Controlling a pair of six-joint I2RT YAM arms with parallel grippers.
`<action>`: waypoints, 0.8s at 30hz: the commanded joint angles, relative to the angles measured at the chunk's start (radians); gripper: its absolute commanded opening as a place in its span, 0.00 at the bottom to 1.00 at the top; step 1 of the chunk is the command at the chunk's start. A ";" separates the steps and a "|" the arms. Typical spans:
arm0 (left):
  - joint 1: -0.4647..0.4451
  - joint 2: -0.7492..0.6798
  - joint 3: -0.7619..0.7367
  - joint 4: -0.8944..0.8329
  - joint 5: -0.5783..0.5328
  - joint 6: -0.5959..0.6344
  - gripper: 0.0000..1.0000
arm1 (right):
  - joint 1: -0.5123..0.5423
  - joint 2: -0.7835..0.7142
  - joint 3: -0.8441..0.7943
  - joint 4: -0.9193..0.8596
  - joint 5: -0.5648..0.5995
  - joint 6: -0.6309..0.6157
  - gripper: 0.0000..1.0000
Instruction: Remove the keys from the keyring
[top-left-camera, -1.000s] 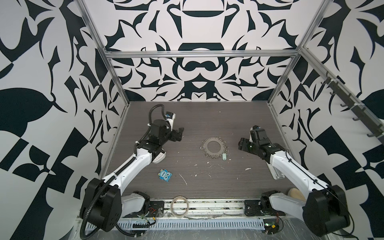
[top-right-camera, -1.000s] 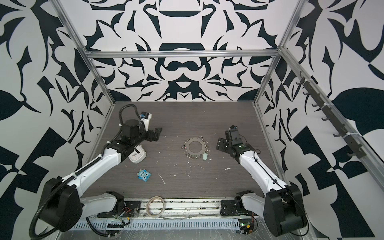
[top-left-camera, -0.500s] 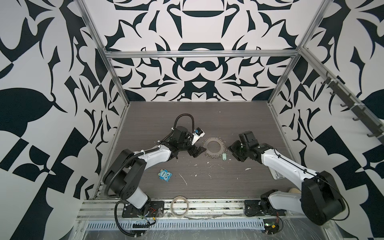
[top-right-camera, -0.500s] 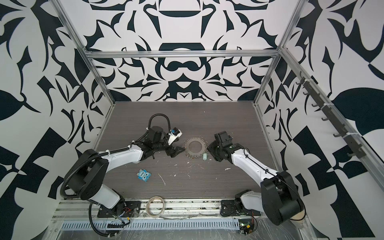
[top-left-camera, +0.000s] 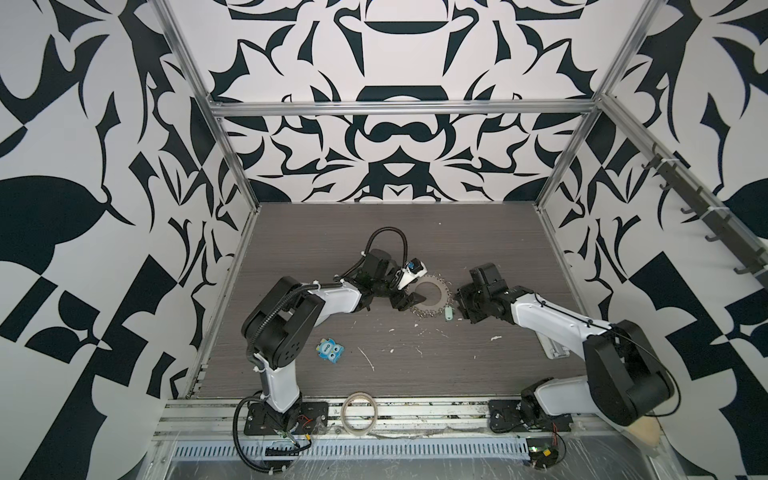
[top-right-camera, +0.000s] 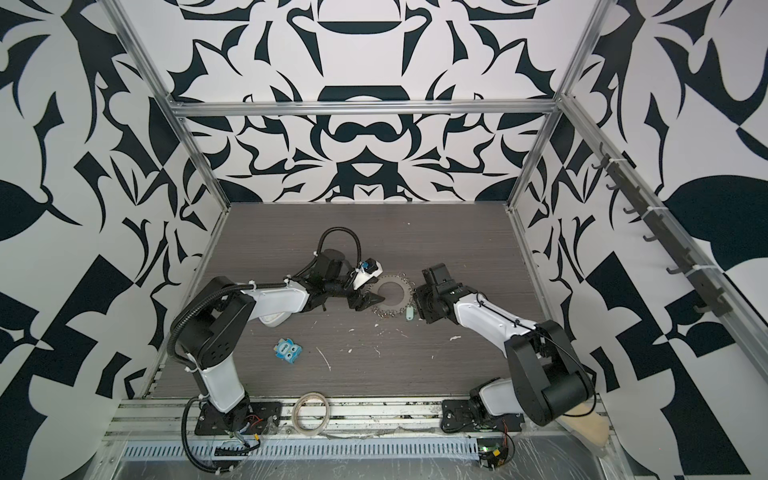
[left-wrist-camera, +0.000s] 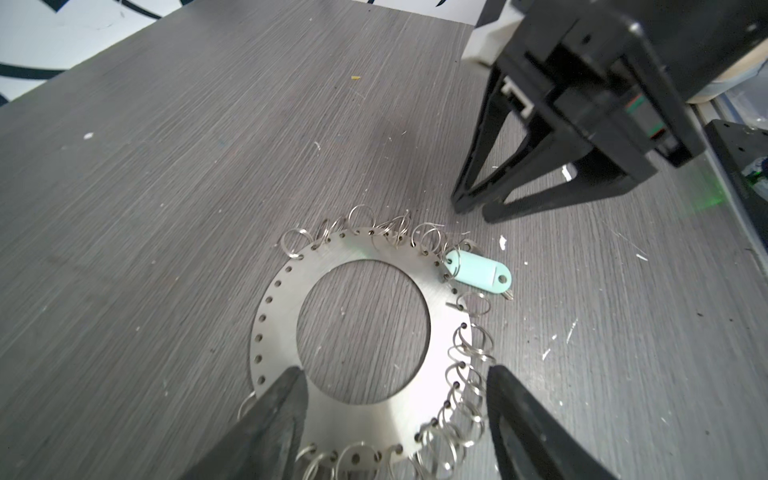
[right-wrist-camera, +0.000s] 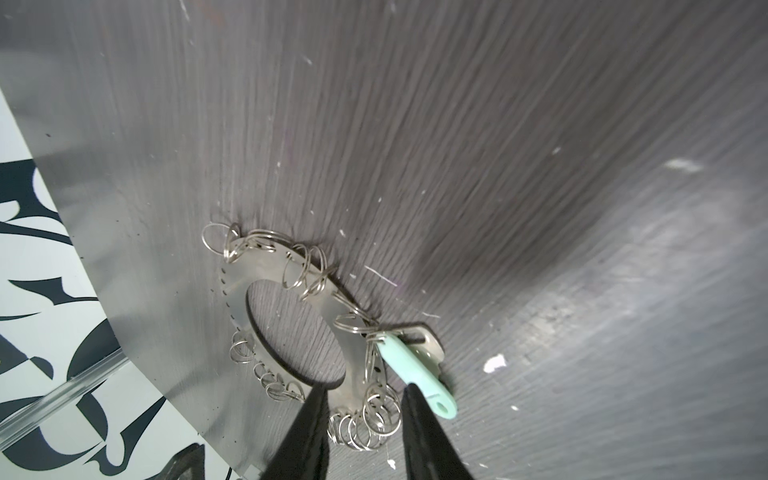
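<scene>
The keyring (top-left-camera: 437, 306) (top-right-camera: 400, 305), a flat grey disc fringed with small split rings, lies on the table in both top views. The keys, a small silver key (right-wrist-camera: 426, 343) joined to a mint oval tag (top-left-camera: 448, 312) (top-right-camera: 409, 312) (left-wrist-camera: 478, 272) (right-wrist-camera: 411, 368), hang off the disc's front right rim. My left gripper (top-left-camera: 409, 302) (top-right-camera: 368, 302) (left-wrist-camera: 395, 374) is open at the disc's left edge, one finger (left-wrist-camera: 286, 399) over the metal (left-wrist-camera: 274, 328). My right gripper (top-right-camera: 419, 307) (left-wrist-camera: 476, 210) (right-wrist-camera: 365, 390) stands narrowly open close to the tag, with nothing between its tips.
A blue toy figure (top-left-camera: 330, 350) (top-right-camera: 288, 350) lies front left. A beige tape roll (top-left-camera: 359, 413) (top-right-camera: 311, 413) rests on the front rail. White scraps (top-left-camera: 494, 337) dot the table. Patterned walls close in the table's left, right and back sides.
Both arms have swung inward from the table's sides to the keyring. Both grippers have narrowed, the right one more, and the left now straddles the disc's edge.
</scene>
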 joint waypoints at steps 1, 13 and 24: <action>-0.007 0.026 0.028 -0.001 0.032 0.052 0.71 | 0.014 0.011 0.042 0.046 -0.017 0.040 0.34; -0.034 0.076 0.061 -0.018 0.010 0.112 0.67 | 0.024 0.075 0.022 0.121 -0.038 0.078 0.28; -0.039 0.080 0.063 -0.019 -0.005 0.118 0.66 | 0.027 0.079 -0.001 0.106 -0.026 0.096 0.27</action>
